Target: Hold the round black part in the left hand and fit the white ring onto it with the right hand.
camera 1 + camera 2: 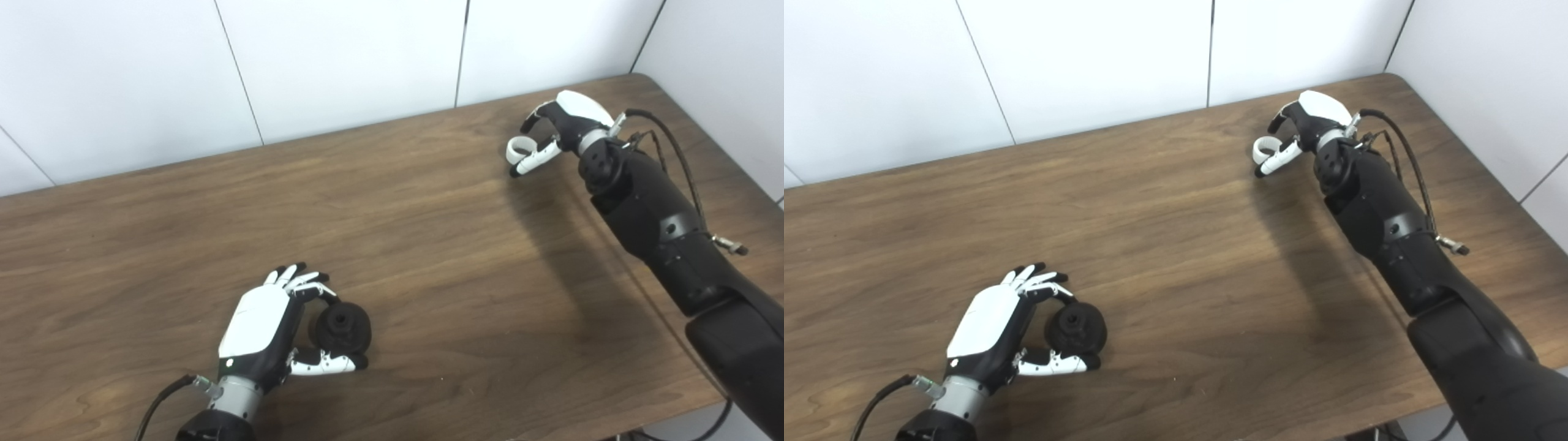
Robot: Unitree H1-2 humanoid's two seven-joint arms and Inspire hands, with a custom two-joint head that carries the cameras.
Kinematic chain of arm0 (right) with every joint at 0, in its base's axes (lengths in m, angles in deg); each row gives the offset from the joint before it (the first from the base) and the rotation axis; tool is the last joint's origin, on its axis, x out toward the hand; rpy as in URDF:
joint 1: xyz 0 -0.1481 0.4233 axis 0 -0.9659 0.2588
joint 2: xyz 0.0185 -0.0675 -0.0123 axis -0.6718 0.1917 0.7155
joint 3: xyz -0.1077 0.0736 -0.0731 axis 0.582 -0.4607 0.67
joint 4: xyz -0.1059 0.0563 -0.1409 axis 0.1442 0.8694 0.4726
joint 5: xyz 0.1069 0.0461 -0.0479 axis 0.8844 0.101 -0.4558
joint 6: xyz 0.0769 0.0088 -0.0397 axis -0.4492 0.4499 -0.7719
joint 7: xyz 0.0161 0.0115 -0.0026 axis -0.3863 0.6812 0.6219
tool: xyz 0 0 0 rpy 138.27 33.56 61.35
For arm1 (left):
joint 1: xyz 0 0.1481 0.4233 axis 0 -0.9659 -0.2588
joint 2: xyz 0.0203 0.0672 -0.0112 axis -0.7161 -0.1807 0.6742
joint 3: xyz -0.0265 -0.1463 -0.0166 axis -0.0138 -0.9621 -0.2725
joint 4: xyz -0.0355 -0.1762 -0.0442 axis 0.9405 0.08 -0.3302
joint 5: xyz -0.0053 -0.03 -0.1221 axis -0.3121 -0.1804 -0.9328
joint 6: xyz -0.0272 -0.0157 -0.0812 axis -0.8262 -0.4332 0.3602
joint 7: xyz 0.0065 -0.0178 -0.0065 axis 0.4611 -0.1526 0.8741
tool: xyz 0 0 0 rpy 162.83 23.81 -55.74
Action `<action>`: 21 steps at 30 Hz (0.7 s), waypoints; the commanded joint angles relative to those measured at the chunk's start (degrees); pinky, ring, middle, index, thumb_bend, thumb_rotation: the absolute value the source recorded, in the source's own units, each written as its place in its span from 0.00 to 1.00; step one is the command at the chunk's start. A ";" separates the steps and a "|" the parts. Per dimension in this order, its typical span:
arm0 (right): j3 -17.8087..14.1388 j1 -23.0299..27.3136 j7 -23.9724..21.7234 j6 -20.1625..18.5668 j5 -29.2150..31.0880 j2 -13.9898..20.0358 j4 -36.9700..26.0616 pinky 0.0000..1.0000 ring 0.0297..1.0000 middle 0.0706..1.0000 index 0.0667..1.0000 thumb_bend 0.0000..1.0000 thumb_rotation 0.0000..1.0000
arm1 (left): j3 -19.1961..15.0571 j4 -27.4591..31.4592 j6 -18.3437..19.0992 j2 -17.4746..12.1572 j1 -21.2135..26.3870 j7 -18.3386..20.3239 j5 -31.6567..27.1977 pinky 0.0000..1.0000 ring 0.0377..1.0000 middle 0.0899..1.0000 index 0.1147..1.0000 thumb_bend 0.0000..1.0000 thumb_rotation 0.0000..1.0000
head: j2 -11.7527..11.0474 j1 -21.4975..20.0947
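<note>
The round black part (344, 327) rests low on the wooden table (429, 245) near the front left. My left hand (269, 331) wraps it: the fingers (309, 285) curl over its far side and the thumb (324, 364) lies under its near side. At the far right, my right hand (563, 125) hovers over the table with the small white ring (519, 147) pinched between its thumb and fingertips. The ring is also visible in the right eye view (1268, 147). The two hands are far apart.
White wall panels (343, 61) stand behind the table, and another wall closes the right side. The table's front edge (551, 432) runs along the bottom right. A cable (680, 153) loops along the right forearm.
</note>
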 commanded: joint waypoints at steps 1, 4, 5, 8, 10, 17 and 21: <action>-0.40 3.18 -0.04 -0.27 -1.07 1.31 -0.51 0.93 0.97 0.91 0.65 0.79 0.25 | -0.49 -1.94 2.15 -2.02 -1.51 2.36 1.52 1.00 0.96 0.82 0.42 0.52 0.05 | 0.08 -0.03; -0.44 3.31 -0.17 -0.28 -1.16 1.19 -0.23 0.89 0.96 0.91 0.64 0.79 0.25 | -0.48 -2.00 2.16 -2.10 -1.52 2.40 1.61 1.00 0.96 0.82 0.42 0.52 0.05 | 0.08 -0.03; -0.51 3.26 -0.25 -0.27 -1.05 1.13 -0.34 0.89 0.96 0.91 0.64 0.79 0.25 | -0.47 -2.01 2.09 -2.12 -1.54 2.34 1.64 1.00 0.96 0.82 0.42 0.52 0.05 | 0.08 -0.03; -0.67 3.16 -0.39 -0.25 -0.80 1.00 -0.50 0.90 0.96 0.91 0.62 0.78 0.24 | -0.42 -1.92 2.05 -2.15 -1.57 2.35 1.71 1.00 0.96 0.82 0.41 0.52 0.05 | 0.08 -0.03; -0.71 3.16 -0.52 -0.25 -0.81 0.98 -0.56 0.90 0.96 0.91 0.60 0.77 0.23 | -0.39 -1.68 2.18 -2.09 -1.58 2.48 1.82 1.00 0.96 0.82 0.42 0.52 0.05 | 0.32 0.12; -0.90 2.99 -0.60 -0.30 -1.11 0.73 -0.72 0.90 0.95 0.89 0.59 0.77 0.22 | -0.45 -1.61 2.48 -1.96 -1.49 2.84 1.84 1.00 0.96 0.82 0.42 0.52 0.05 | 0.37 0.11; -1.23 2.72 -0.54 -0.31 -0.96 0.51 -0.76 0.89 0.95 0.89 0.59 0.76 0.22 | -0.40 -1.73 2.23 -2.01 -1.49 2.60 1.97 1.00 0.96 0.82 0.42 0.52 0.05 | 0.37 0.11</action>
